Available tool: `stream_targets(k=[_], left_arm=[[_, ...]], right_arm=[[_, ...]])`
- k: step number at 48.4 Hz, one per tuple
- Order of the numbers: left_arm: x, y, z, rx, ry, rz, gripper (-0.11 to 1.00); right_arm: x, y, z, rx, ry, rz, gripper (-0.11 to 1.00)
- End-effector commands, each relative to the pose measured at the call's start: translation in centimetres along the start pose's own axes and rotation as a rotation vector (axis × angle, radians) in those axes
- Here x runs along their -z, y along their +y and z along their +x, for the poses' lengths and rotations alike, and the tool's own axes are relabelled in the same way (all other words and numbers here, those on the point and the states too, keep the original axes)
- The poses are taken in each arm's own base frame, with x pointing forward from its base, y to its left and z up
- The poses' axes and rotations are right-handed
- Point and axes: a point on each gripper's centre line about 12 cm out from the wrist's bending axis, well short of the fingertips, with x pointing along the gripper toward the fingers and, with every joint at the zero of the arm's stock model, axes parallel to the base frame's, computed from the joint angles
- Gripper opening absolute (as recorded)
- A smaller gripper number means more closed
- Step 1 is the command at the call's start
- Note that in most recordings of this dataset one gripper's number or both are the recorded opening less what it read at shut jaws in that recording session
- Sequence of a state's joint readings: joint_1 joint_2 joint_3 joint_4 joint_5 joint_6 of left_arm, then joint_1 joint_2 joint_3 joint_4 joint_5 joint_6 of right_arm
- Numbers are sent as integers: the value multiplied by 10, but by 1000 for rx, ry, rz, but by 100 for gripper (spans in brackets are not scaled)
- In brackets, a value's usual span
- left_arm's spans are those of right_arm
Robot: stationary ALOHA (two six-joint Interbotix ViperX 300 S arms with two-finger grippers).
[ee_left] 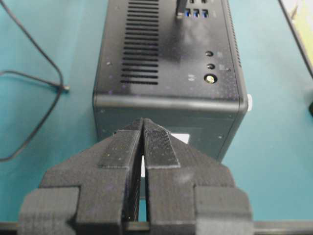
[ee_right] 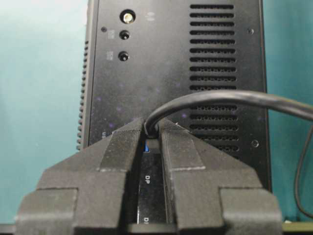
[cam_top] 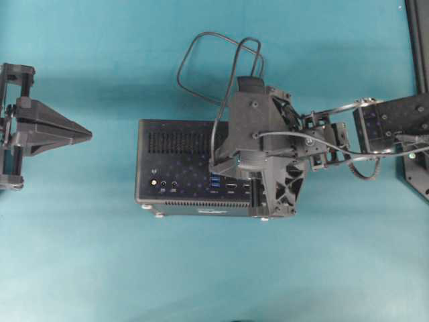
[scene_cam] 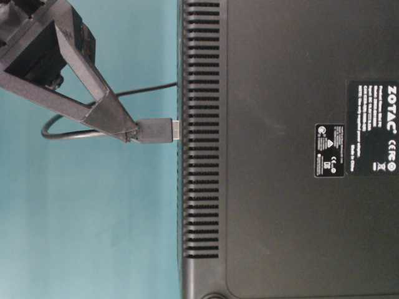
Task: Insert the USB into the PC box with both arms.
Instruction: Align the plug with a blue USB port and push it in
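Observation:
The black PC box (cam_top: 181,168) lies in the middle of the teal table with its port face up. My right gripper (cam_top: 216,166) reaches over it and is shut on the USB plug (scene_cam: 154,131). The plug's metal tip meets the box's port face at the column of blue USB ports (cam_top: 215,181). In the right wrist view the right gripper (ee_right: 152,128) pinches the plug where the cable (ee_right: 220,97) leaves it. The cable (cam_top: 212,141) loops behind the box. My left gripper (cam_top: 84,134) is shut and empty, well apart from the box's left end; in its wrist view the left gripper (ee_left: 143,125) points at the box (ee_left: 166,58).
The cable's loose metal-tipped end (ee_left: 66,88) lies on the table beside the box. A black frame post (cam_top: 419,40) stands at the far right edge. Power sockets and a gold connector (cam_top: 154,182) sit at the box's left end.

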State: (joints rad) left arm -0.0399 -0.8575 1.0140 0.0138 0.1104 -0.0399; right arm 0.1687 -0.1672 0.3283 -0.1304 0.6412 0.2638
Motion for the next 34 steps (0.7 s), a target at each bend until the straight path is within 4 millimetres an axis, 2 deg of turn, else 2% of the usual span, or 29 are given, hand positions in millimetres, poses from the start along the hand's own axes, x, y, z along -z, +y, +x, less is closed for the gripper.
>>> stream_targets(k=[1,15,22,34], left_arm=[[-9,-1,0,2,-25,3,0],[-9,-1,0,2,-25,3,0],[-9,-1,0,2,-26,3,0],[-9,-1,0,2,-26,3,0]], right_arm=[[1,7,-1,-16,7,9,14],[0,-14,-1,42,13,12,14],[1,-11,0,36,20,12,14],[7,5,6,-8,34,11,14]])
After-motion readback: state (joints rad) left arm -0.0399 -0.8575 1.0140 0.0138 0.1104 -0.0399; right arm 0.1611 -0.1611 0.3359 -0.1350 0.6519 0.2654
